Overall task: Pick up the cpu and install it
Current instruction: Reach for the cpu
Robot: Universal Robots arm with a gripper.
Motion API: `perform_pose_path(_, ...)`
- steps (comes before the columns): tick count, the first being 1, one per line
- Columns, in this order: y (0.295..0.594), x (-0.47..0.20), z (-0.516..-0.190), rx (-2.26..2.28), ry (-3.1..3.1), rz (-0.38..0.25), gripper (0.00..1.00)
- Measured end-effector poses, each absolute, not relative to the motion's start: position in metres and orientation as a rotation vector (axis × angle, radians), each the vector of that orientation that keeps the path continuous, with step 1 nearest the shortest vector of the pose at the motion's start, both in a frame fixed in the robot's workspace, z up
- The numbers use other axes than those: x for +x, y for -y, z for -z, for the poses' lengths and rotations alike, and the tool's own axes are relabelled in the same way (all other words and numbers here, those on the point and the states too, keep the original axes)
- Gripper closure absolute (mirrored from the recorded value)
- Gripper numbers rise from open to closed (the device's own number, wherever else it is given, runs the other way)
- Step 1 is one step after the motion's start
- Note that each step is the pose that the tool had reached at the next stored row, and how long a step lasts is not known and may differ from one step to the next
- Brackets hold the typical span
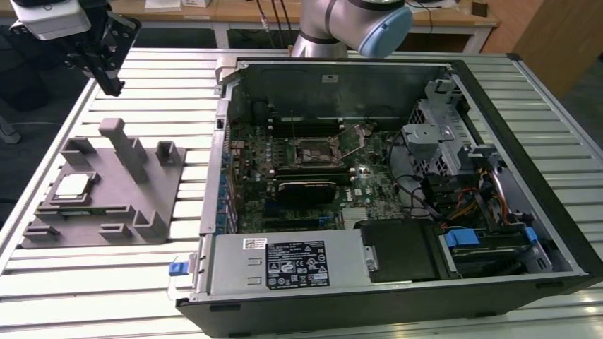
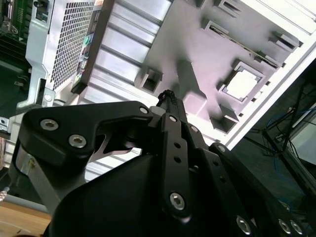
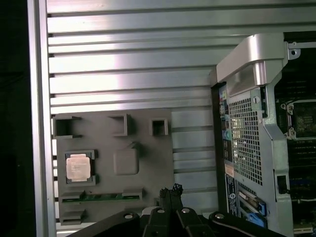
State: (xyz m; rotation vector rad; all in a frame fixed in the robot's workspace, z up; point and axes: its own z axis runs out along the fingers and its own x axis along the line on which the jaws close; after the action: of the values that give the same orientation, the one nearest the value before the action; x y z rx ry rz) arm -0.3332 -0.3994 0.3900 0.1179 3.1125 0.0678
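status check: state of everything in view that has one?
cpu, seated in a tray recess, not gripped.
hand, shut, empty, up in the air.
tray, lying flat, holds the cpu.
computer case, on its side, panel off, insides exposed.

colours i see from here
pale silvery square cpu [image 3: 79,167] with darker rim; plain grey plastic tray [image 3: 148,168]; striped silver slatted metal table [image 3: 123,64]; matte black gripper [image 3: 173,190]; green circuit board [image 1: 377,185].

The silvery-grey tubular metal arm [image 1: 315,25] bore a rounded pale blue joint cap [image 1: 386,32], and its wrist carried a white boxy housing [image 1: 52,20]. The matte black gripper [image 2: 168,95] was built of flat linkage bars [image 2: 173,148] studded with shiny silver socket-head screws [image 2: 77,141].
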Motion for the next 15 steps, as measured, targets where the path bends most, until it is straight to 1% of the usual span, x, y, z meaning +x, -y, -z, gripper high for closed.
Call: perform_pose_path(15, 0.400, -0.352, -0.390, 0.118, -3.113, -0.068, 0.89)
